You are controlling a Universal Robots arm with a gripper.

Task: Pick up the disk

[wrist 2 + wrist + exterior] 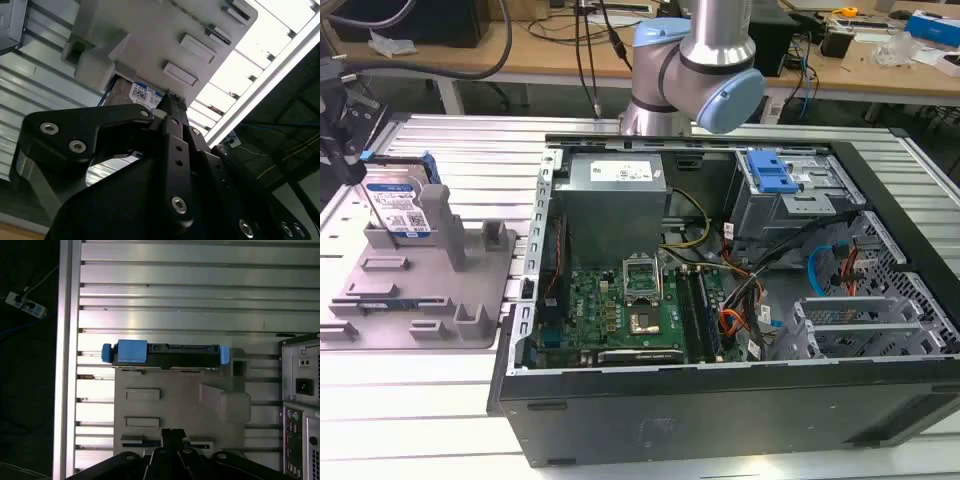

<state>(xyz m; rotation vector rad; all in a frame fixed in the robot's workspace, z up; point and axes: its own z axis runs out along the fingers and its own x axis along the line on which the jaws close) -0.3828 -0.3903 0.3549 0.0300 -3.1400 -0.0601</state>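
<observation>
On the slatted metal bench [470, 150], towards its edge at the exterior view's left, a grey plastic fixture tray [420, 300] is laid; the flat rectangular silver disk [398, 205] with blue side rails is stood on edge at the tray's far corner; an open black computer case [720, 410] is set just beside the tray; in both wrist views the black gripper [172, 432] [172, 100] is seen apart from the disk, jaws together on nothing.

In the second wrist view the black linkage behind the jaws covers most of the disk [145, 95]; I get just a corner of its label. In the exterior view a post of the fixture tray [430, 288] hides the disk's lower corner, and the arm [695, 60] runs off the top edge. The label print is too small for me to read.
</observation>
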